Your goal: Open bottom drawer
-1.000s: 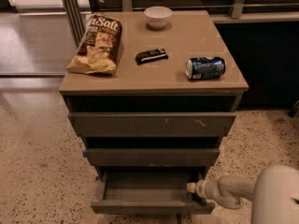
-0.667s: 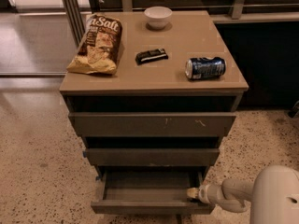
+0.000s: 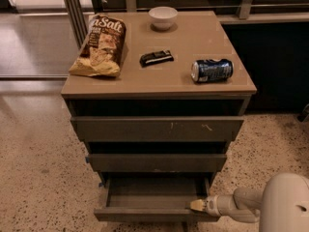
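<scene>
A: Camera view, bottom edge: where's the pincer (image 3: 197, 206)?
B: At the right front corner of the bottom drawer (image 3: 149, 213), low centre of frame. Clenched or released, I cannot tell.
A: Risk?
B: I'd judge a one-corner pull could skew and jam the drawer, or the tip could slip off its plain front.
A: Its lie?
B: Long axis left-right, front facing the frame's bottom, standing partly out. Farther up, a can (image 3: 211, 70) lies on the bench (image 3: 193, 42).

Pincer (image 3: 196, 206) at bottom drawer (image 3: 145, 213), arm (image 3: 282, 202) partly off-frame
</scene>
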### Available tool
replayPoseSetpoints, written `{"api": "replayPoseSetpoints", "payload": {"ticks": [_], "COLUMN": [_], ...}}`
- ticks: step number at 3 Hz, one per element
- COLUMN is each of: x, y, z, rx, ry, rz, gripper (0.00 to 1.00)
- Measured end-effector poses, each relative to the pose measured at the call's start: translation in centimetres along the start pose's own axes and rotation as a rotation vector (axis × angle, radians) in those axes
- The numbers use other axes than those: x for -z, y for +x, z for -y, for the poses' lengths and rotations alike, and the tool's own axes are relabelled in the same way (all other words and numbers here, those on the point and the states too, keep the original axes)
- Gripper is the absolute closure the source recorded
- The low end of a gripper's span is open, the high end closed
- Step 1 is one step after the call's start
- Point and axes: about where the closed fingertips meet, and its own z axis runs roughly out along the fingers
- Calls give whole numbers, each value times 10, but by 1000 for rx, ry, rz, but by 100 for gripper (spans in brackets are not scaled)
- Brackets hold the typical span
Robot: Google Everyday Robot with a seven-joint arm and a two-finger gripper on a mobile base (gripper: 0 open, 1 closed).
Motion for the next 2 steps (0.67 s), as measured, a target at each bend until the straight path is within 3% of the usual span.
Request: {"api": "replayPoseSetpoints", "payload": {"ticks": [1,2], "x": [5,9], "y": [7,-1], "z": [-14,-25], "rx": [20,56], "ry": [-39,-41], "rz": [-19,-3], "gripper": [100,100]}}
